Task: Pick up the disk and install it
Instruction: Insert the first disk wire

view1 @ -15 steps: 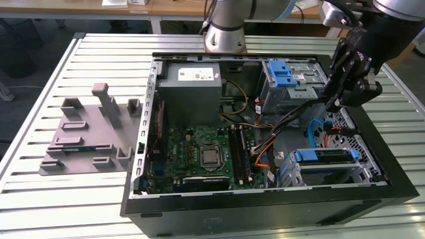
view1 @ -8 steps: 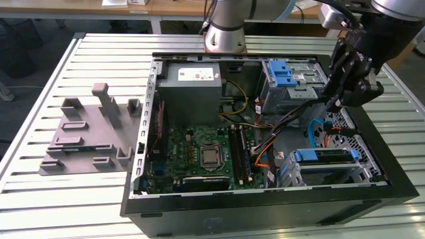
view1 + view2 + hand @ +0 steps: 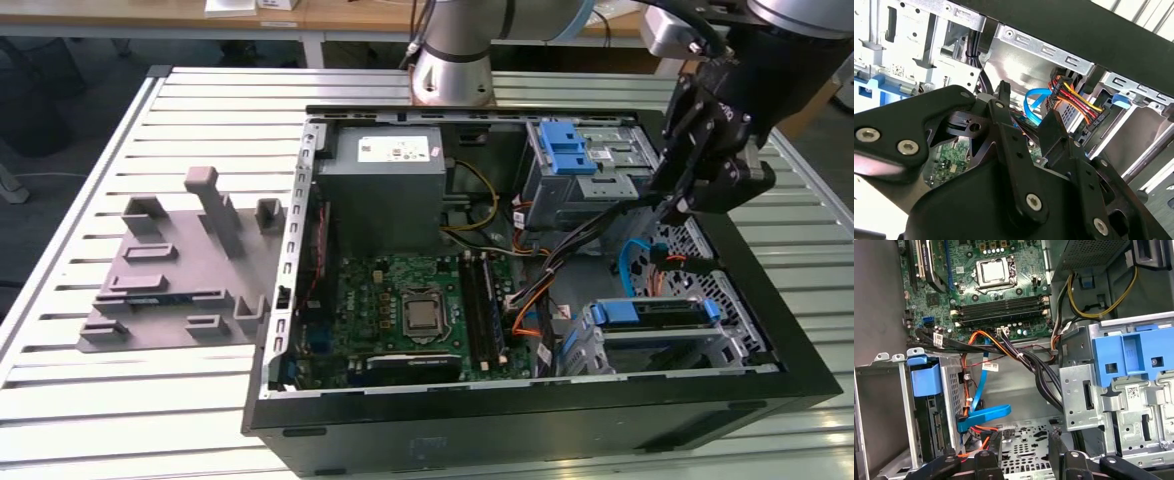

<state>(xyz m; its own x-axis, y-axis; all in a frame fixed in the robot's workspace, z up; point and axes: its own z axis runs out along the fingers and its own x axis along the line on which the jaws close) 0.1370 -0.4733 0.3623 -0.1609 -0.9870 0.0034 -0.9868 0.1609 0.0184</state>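
Observation:
The disk [image 3: 654,313] stands on edge in the lower drive cage at the exterior view's right, its blue rail end facing the motherboard. In the first wrist view the disk [image 3: 934,426] shows as a dark edge behind a blue plastic piece, with a blue data cable [image 3: 985,416] and orange wires reaching it. My gripper [image 3: 683,208] hangs above the case floor between the two cages, a little apart from the disk. Its fingers [image 3: 980,461] stand wide apart, so my gripper [image 3: 1024,464] is open with nothing in it.
An upper drive cage [image 3: 587,165] with a blue latch stands at the case's back right. The grey power-supply box [image 3: 387,190] and the motherboard [image 3: 407,310] take up the left part. Black cable bundles [image 3: 1029,365] cross the middle. A grey fixture [image 3: 174,275] lies on the slatted table.

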